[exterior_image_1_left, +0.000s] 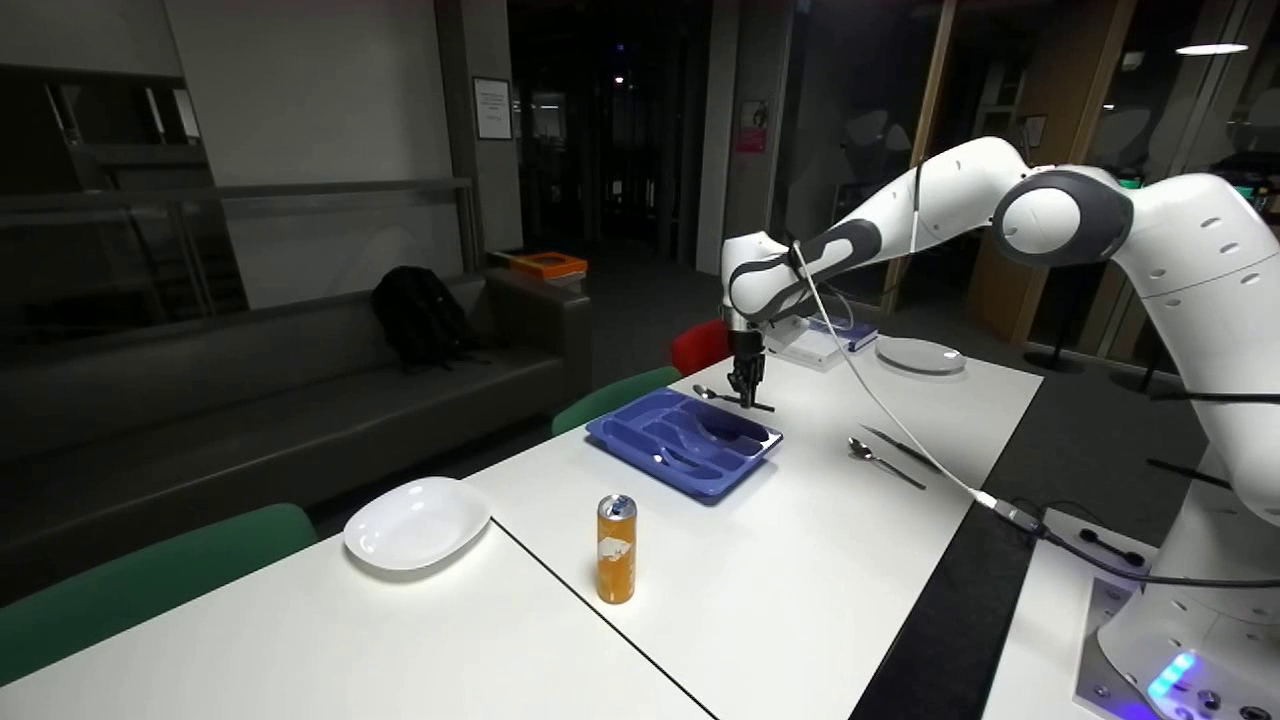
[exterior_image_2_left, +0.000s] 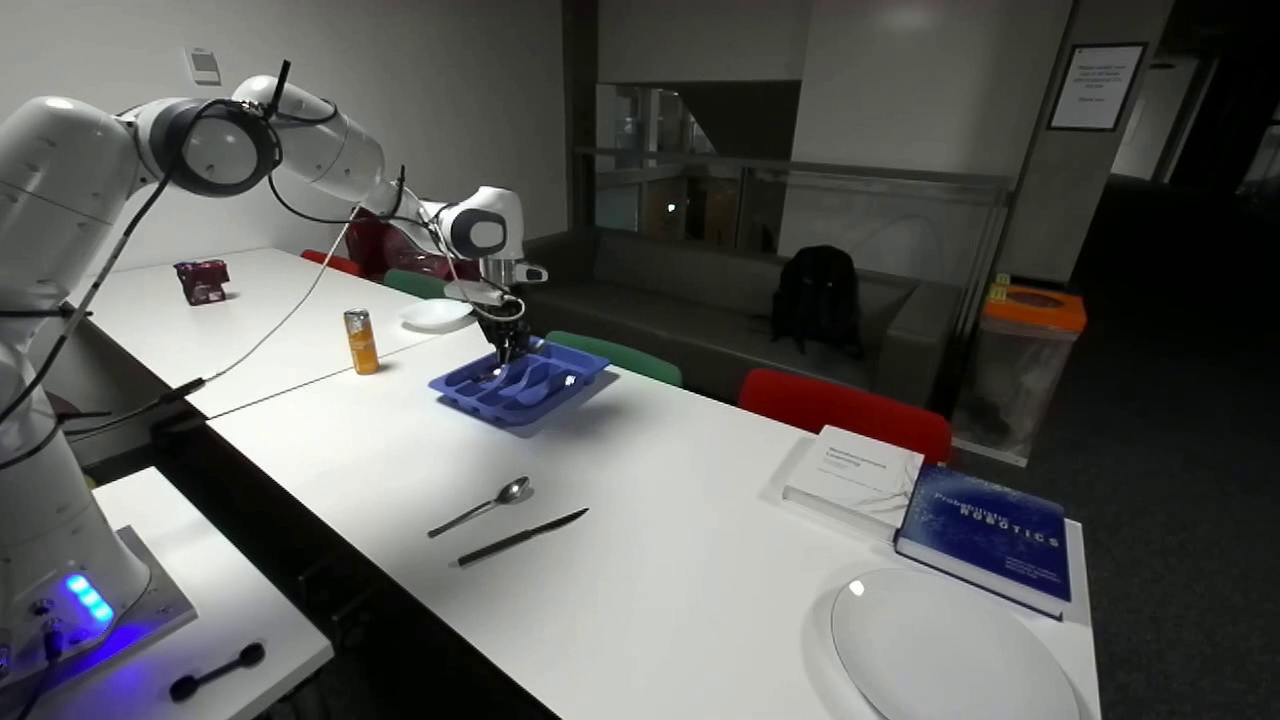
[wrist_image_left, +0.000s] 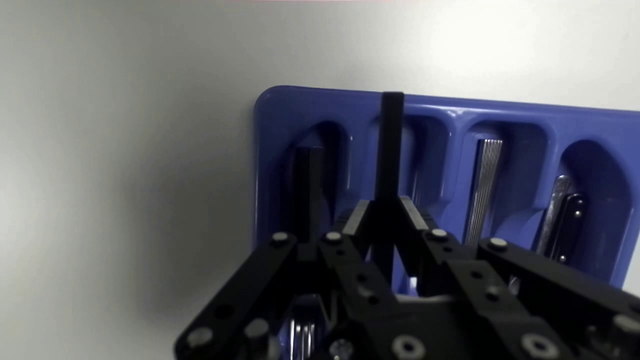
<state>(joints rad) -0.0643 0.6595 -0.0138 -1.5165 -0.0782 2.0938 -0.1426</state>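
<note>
White tables (exterior_image_2_left: 680, 610) are set in a dim room, with a dark sofa (exterior_image_1_left: 240, 440) placed behind them. From its base beside the table the arm (exterior_image_1_left: 960, 190) is raised, bent at the elbow and stretched out over the surface; its wrist is turned so that the gripper (wrist_image_left: 385, 214) is pointed down above the blue tray (wrist_image_left: 325, 102). The black handle of a utensil (wrist_image_left: 390, 145) is gripped between the fingers (wrist_image_left: 413, 212), held over the tray's second compartment from the left in the wrist view. Whether utensil and tray are touching cannot be told. The utensil's head is hidden by the gripper there; in an exterior view it is seen small, apparently rounded. Much of the tray is covered by the gripper, and its upper right corner is cut off. Dark handles (wrist_image_left: 309, 185) in the leftmost compartment are hard to make out. A spoon (exterior_image_2_left: 512, 490) and a knife (exterior_image_2_left: 525, 537) are laid near the tray. In both exterior views the base is cropped; a plate (exterior_image_2_left: 950, 650) is cut off at the bottom of an exterior view.
</note>
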